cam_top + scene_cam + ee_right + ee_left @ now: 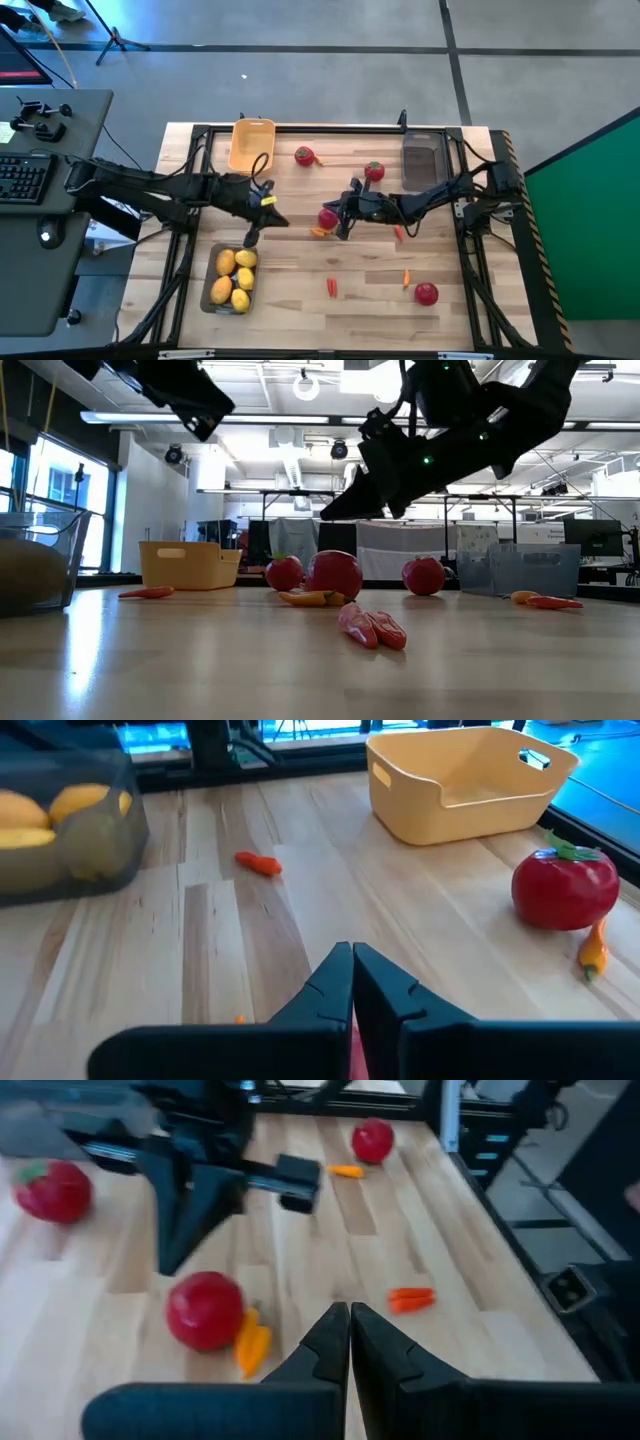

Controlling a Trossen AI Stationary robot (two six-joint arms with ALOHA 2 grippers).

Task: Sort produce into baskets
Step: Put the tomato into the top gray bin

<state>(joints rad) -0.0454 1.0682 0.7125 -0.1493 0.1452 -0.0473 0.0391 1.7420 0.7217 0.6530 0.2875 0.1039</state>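
My left gripper [250, 238] [350, 1330] is shut and empty above the table, just beyond a grey tray [212, 285] holding several yellow lemons [233, 277]. My right gripper [342, 228] [352, 970] is shut and empty, hovering beside a red fruit [328, 218] [205, 1310] that rests on the table with a yellow-orange piece [318, 232] [252, 1342] next to it. The yellow basket [251, 143] [465, 780] stands empty at the far left. An empty grey tray [424, 152] stands at the far right.
Other red fruits lie on the table: two toward the far side [304, 155] [374, 171] and one near the front right [427, 293]. Thin chili peppers lie in the middle [399, 233], and nearer the front [332, 287] [406, 279]. A black frame [330, 128] rims the table.
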